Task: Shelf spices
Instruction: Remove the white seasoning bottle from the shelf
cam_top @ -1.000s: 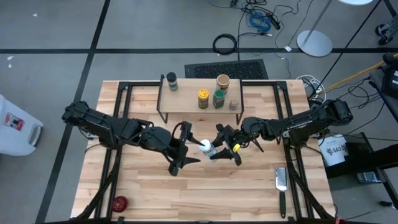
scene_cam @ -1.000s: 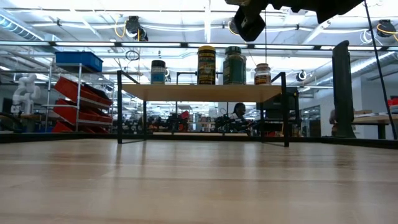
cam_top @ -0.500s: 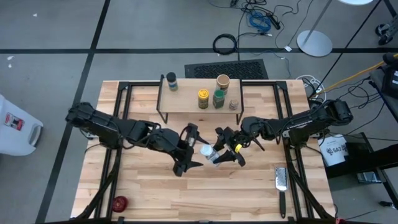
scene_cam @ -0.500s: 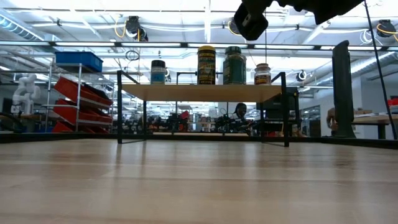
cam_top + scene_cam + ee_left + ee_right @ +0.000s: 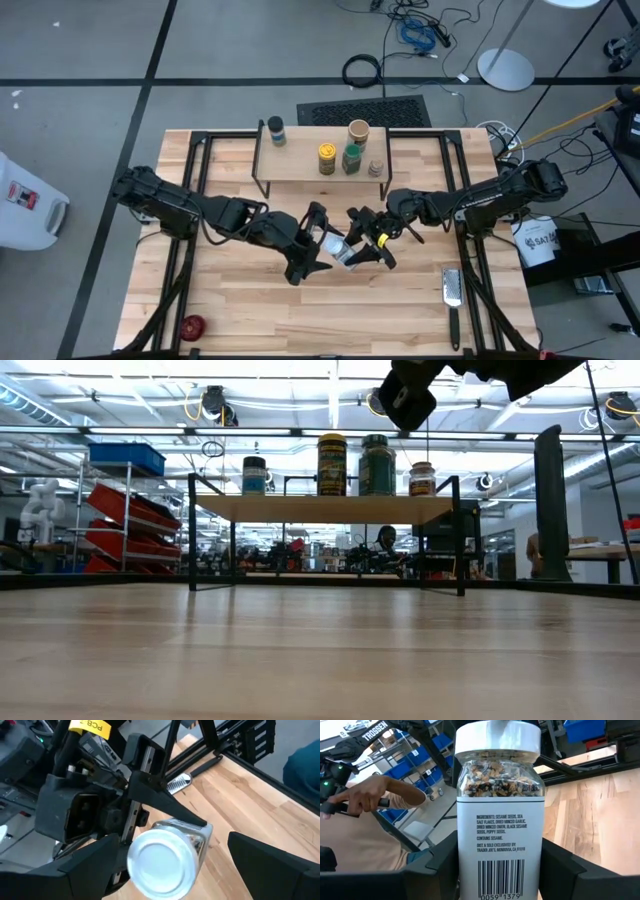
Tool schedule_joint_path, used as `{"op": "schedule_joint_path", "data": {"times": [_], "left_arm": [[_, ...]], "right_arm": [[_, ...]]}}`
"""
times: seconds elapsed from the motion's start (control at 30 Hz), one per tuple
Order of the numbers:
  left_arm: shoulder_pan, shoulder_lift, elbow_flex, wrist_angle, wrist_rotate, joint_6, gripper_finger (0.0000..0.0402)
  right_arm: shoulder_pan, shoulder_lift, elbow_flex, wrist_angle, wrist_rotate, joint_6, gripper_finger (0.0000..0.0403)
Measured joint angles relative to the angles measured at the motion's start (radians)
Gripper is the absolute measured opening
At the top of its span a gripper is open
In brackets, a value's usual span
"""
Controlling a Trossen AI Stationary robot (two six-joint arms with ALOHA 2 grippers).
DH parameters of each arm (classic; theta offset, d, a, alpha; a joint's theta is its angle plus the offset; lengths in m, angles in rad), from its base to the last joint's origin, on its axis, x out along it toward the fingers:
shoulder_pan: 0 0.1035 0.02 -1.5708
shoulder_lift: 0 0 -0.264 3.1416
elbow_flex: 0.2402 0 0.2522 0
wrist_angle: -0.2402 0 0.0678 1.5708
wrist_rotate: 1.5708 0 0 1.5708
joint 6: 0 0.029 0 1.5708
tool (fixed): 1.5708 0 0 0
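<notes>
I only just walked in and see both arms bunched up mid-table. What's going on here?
The right gripper holds a white-capped spice jar above the middle of the table. The left gripper is right at the jar with its fingers open on either side of the cap, not gripping. Five other jars stand on the small shelf at the back.

jar label [image 5: 495,845] "TRADER JOE'S", barcode "0059 1379"
</notes>
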Motion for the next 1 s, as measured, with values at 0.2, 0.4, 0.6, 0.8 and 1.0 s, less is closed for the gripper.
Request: {"op": "schedule_joint_path", "data": {"times": [0.2, 0.4, 0.6, 0.8, 1.0], "left_arm": [[0.002, 0.046, 0.000, 0.017, 0.013, 0.040, 0.0375], [0.002, 0.065, 0.000, 0.026, 0.004, 0.101, 0.0336], [0.003, 0.065, 0.000, 0.025, -0.004, 0.106, 0.0306], [0.006, 0.065, 0.000, 0.014, -0.006, 0.112, 0.0286], [0.006, 0.065, 0.000, -0.004, 0.024, 0.112, 0.0260]], "right_arm": [[0.000, 0.007, 0.001, -0.003, -0.001, 0.000, 0.0196], [0.000, 0.009, 0.001, -0.020, -0.001, 0.000, 0.0196], [0.000, 0.009, 0.001, -0.025, -0.022, 0.000, 0.0196], [0.000, 0.009, 0.001, -0.037, -0.025, 0.000, 0.0196], [0.000, 0.009, 0.001, -0.047, -0.026, 0.000, 0.0196]]}}
